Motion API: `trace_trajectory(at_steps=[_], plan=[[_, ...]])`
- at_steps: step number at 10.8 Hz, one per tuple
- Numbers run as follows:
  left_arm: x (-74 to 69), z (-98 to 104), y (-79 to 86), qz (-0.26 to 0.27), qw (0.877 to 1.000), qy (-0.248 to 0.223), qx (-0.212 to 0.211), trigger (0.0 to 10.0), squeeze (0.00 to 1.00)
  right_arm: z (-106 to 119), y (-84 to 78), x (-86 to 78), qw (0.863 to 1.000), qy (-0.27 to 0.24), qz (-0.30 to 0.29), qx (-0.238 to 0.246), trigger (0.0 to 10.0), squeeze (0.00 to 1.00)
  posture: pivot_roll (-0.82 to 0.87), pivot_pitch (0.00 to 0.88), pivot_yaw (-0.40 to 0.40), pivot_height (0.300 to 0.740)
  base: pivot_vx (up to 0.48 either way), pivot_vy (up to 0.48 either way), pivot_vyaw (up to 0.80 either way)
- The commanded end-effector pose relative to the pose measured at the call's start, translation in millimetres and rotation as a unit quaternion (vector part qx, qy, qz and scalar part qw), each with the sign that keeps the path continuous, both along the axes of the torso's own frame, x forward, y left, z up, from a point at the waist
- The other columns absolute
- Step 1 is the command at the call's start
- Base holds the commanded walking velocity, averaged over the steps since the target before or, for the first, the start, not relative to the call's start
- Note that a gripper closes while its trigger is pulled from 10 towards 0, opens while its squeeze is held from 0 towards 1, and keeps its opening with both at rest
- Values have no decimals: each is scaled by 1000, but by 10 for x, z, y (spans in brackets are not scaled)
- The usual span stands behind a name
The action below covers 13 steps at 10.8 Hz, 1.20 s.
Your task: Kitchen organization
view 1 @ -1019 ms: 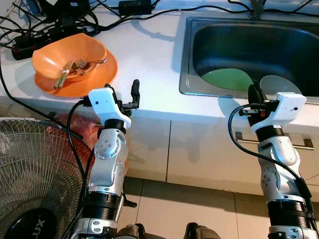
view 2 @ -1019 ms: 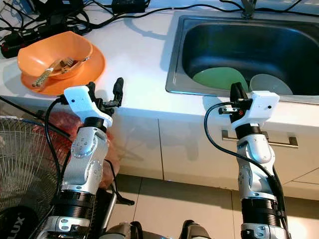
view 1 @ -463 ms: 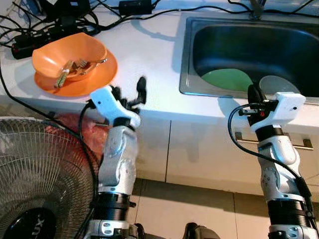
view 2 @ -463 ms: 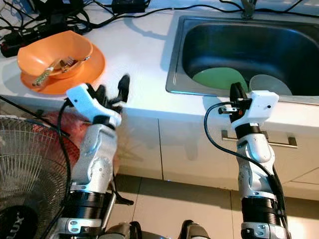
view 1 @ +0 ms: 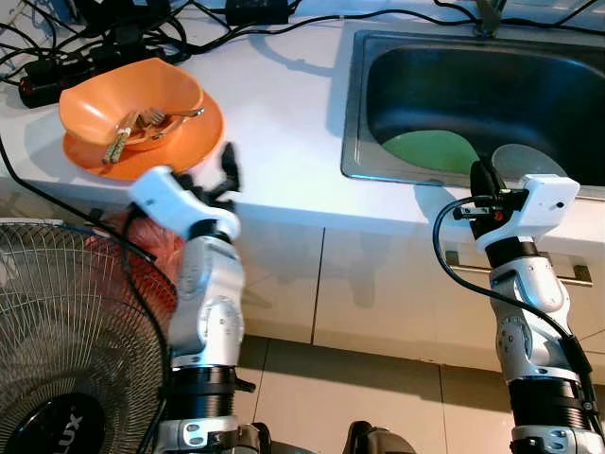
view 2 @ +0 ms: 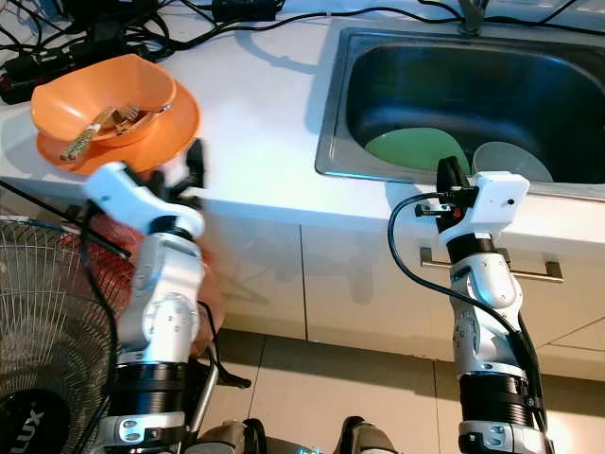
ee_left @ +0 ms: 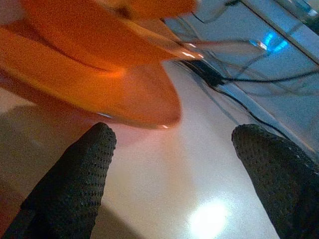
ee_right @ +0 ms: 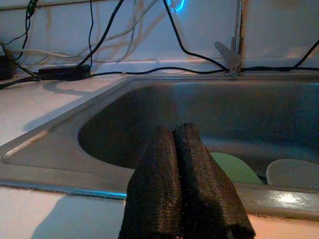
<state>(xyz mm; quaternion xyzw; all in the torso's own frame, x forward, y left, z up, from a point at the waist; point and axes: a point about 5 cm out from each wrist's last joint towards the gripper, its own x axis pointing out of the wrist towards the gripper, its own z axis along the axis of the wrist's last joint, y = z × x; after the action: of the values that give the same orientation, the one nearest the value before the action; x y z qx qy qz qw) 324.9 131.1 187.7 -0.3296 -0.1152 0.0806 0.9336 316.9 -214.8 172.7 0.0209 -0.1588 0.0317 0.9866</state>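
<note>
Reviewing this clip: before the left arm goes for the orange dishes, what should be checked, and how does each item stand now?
1. Left claw open: ok.
2. Left claw aimed at orange plate rim: ok, close, not touching.
3. Orange bowl seated on plate: ok.
4. Fork in bowl could slide when lifted: not ok.
5. Cables behind the dishes, apart from them: ok.
6. Right claw shut, idle at sink edge: ok.

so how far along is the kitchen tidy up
Done: nothing visibly. The green plate and grey plate lie in the sink. In hand: the open left gripper nears the orange plate under the orange bowl. Left: everything; right gripper is shut, empty.
</note>
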Motion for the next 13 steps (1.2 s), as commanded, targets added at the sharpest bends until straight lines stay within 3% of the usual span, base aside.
trace_trajectory(at_steps=[1,8,13], plan=[[9,91,-41,10,999,-7,-36,10000,0,-178,-19,2,999,47,0,8,10000,0,24,178,41,740,0,0,0],[50,203,164,51,991,-2,-123,10000,0,-171,-24,2,999,45,0,8,10000,0,21,178,43,740,0,0,0],[105,343,291,64,987,-11,-148,10000,0,-164,-33,3,999,45,1,7,10000,0,19,172,42,740,0,0,0]])
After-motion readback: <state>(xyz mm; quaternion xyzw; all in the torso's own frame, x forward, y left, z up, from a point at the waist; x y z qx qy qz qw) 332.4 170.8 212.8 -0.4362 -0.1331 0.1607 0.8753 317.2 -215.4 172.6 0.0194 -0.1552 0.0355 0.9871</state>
